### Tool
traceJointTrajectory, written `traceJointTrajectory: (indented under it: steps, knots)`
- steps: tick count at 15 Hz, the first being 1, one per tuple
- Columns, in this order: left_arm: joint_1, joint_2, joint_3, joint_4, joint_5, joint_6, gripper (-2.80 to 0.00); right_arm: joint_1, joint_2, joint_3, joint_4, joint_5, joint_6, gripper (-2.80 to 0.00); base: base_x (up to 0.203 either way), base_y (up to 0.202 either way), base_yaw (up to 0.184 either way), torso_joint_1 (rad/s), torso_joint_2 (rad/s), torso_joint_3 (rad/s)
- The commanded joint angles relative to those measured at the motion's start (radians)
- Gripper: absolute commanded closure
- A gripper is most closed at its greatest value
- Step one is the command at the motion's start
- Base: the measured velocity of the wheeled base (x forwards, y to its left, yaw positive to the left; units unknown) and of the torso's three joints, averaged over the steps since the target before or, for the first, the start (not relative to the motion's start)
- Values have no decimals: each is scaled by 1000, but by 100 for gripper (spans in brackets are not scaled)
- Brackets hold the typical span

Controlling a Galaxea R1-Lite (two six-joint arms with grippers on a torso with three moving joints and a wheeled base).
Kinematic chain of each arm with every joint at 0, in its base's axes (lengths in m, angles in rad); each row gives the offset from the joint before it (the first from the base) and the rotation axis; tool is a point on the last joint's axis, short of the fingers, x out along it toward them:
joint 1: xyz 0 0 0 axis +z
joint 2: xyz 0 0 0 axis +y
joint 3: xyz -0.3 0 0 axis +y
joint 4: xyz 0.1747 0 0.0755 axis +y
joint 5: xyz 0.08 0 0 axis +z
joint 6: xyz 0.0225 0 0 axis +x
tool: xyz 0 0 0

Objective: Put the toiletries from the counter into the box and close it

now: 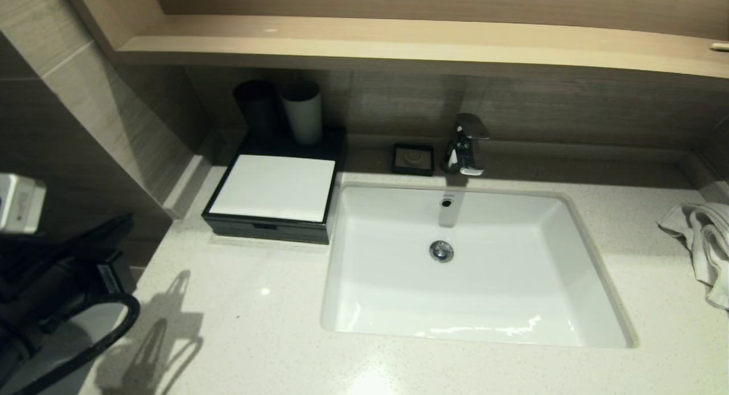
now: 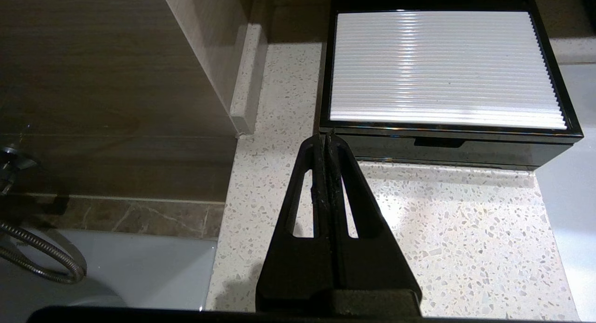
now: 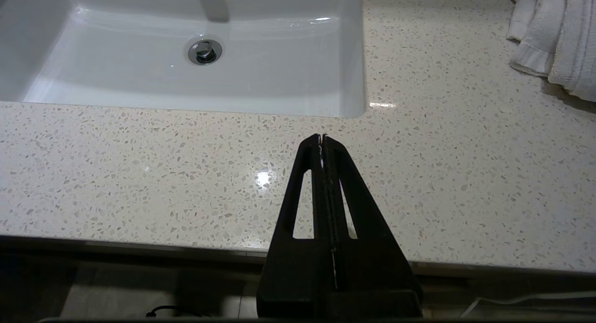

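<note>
Black, white-lidded rectangular box sat closed on the speckled worktop; left gripper and right gripper hovered, jaws closed, empty.

Counts from my head cam: 1 black box w/ white ribbed lid, at 10 o'clock of the sink. 2 cups behind it, 1 black cup + 1 pale cup. 1 soap dish, 1 chrome faucet, both at 12. 1 white sink. 1 towel at 3. My 2 grippers: left gripper, right gripper.
</note>
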State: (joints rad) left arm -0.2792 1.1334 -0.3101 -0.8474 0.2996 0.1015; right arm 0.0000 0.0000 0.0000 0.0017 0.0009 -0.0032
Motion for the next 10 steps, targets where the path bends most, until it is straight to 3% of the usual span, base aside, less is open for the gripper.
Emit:
traceJointTrajectory:
  steps: [1, 5, 10]
  knots:
    - [26, -6, 3, -5, 3, 0, 0, 0, 0, 0, 0, 1, 0, 0, 0, 0, 0, 0, 0, 0]
    - [138, -77, 5, 11, -2, 1, 0, 0, 0, 0, 0, 1, 0, 0, 0, 0, 0, 0, 0, 0]
    - [167, -353, 17, 182, -6, 1, 0, 0, 0, 0, 0, 1, 0, 0, 0, 0, 0, 0, 0, 0]
